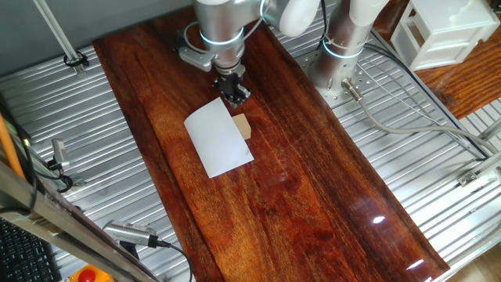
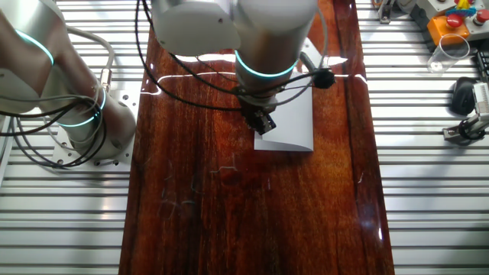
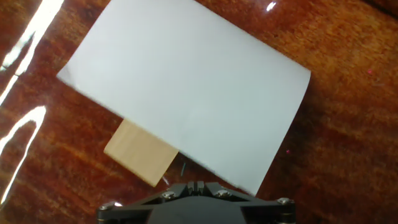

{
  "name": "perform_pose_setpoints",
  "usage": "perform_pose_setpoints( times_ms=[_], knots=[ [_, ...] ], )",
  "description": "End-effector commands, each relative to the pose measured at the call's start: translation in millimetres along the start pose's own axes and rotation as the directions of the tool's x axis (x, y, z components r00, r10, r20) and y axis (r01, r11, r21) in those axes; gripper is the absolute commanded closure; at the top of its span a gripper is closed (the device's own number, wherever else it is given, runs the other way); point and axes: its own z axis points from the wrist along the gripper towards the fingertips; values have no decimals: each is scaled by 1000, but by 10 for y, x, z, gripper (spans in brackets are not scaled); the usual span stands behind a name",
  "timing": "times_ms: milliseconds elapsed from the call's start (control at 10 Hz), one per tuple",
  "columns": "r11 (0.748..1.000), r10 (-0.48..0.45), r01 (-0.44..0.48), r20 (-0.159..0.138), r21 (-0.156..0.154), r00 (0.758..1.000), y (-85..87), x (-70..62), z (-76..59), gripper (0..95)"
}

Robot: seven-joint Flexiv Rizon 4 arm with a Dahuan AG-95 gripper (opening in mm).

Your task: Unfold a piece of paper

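The piece of paper [image 1: 220,138] lies folded on the dark wooden board, a white rectangle. It also shows in the other fixed view [image 2: 293,121] and fills about a third of the hand view [image 3: 186,93]. A small tan wooden cube [image 1: 243,126] sits under its edge, partly covered; in the hand view the cube [image 3: 142,153] sticks out from beneath the sheet. My gripper [image 1: 236,96] hangs just above the paper's far edge, beside the cube, in the other fixed view [image 2: 263,124] over the sheet's left edge. Its fingers are pressed together and hold nothing.
The wooden board [image 1: 313,204] runs along the metal slatted table. The second arm's base [image 1: 338,59] stands to the right of my arm. A white box [image 1: 438,31] is at the far right corner. Cables and tools [image 1: 133,235] lie at the left edge.
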Motion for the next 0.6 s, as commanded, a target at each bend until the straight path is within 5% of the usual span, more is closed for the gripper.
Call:
perform_pose_setpoints(
  times_ms=[100,600],
  knots=[
    [1000,-4,4,1,0,1000,-17,-38,-47,950],
    [1000,-4,4,-1,3,1000,-126,-310,-221,950]
  ],
)
